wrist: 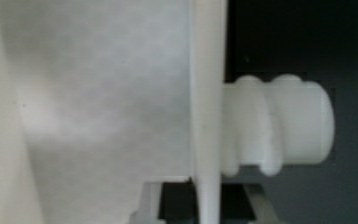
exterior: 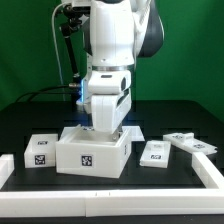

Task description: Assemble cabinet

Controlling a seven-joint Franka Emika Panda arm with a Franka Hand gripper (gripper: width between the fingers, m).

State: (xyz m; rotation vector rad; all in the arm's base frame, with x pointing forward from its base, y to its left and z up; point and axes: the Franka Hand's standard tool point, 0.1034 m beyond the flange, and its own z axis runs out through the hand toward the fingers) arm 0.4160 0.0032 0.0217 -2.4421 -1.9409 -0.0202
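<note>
The white cabinet body (exterior: 90,152) stands mid-table with a tag on its front. My gripper (exterior: 100,128) is lowered onto its top, and the fingertips are hidden there. In the wrist view, my gripper (wrist: 206,200) is shut on the edge of a thin white panel (wrist: 208,90). One dark finger (wrist: 178,198) sits on each side of the panel. A white ribbed knob (wrist: 282,125) sticks out from one face of the panel. A broad white surface (wrist: 78,110) fills the other side.
A small white tagged part (exterior: 42,148) lies to the exterior view's left of the body. Another white part (exterior: 158,152) lies to its right, with another (exterior: 192,143) beyond. A white rail (exterior: 110,187) borders the black table.
</note>
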